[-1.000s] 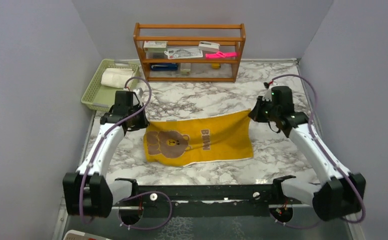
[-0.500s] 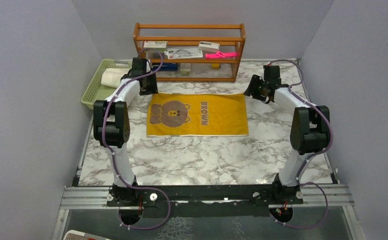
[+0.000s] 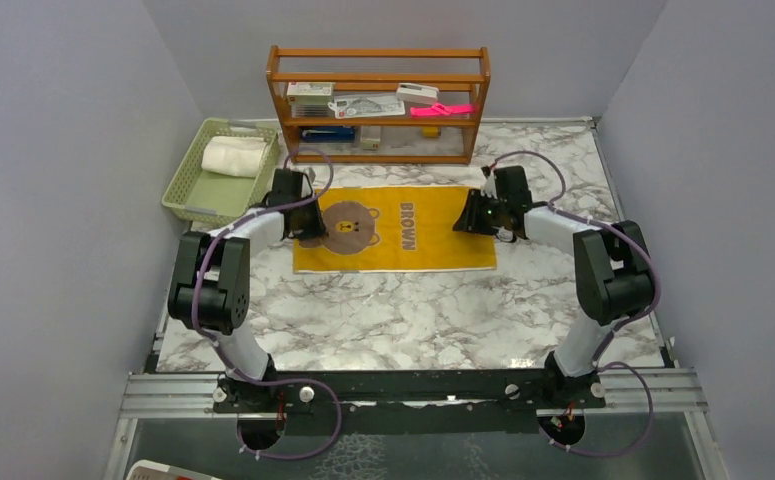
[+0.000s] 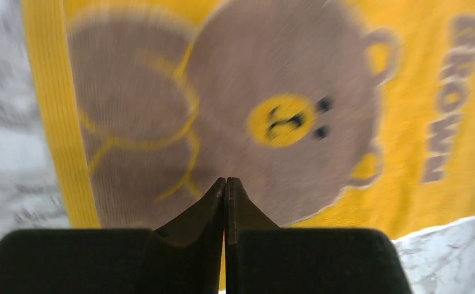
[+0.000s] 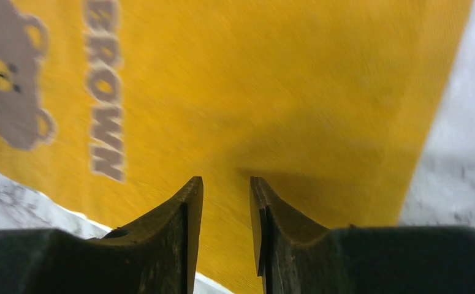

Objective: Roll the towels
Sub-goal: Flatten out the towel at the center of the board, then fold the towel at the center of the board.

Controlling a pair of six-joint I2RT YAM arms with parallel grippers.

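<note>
The yellow towel (image 3: 395,230) lies flat, a soft rectangle in the middle of the marble table (image 3: 413,310), printed with a brown bear and the word BROWN. The white towel (image 3: 233,157) sits rolled into a cylinder in the green slotted basket (image 3: 185,190) at the far left, beside the wooden shelf (image 3: 378,105). My left gripper (image 4: 225,184) is over the bear, its tapered black fingers pressed together on nothing. My right gripper (image 5: 225,184) is over the plain yellow end, its fingers a little apart and empty.

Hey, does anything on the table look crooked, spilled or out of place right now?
Nothing stands out. The yellow bear towel lies flat and unwrinkled, the white towel sits rolled in the green basket, and the wooden shelf stands upright.
</note>
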